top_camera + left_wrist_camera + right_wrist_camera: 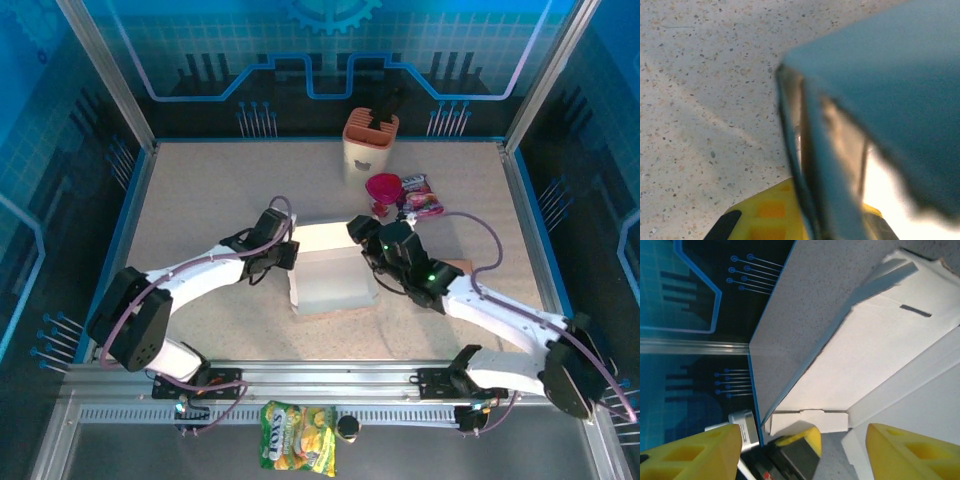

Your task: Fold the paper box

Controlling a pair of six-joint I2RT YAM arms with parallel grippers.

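Left pincer: found clenched on the left wall of the paper box, at mid desk. Right pincer: found released, above the far right corner. Sat directly between both arms, equally near.

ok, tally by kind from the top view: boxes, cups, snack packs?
Boxes: 1, paper box
Cups: 2, orange cup, pink cup
Snack packs: 2, purple snack pack, yellow snack pack
Total: 5
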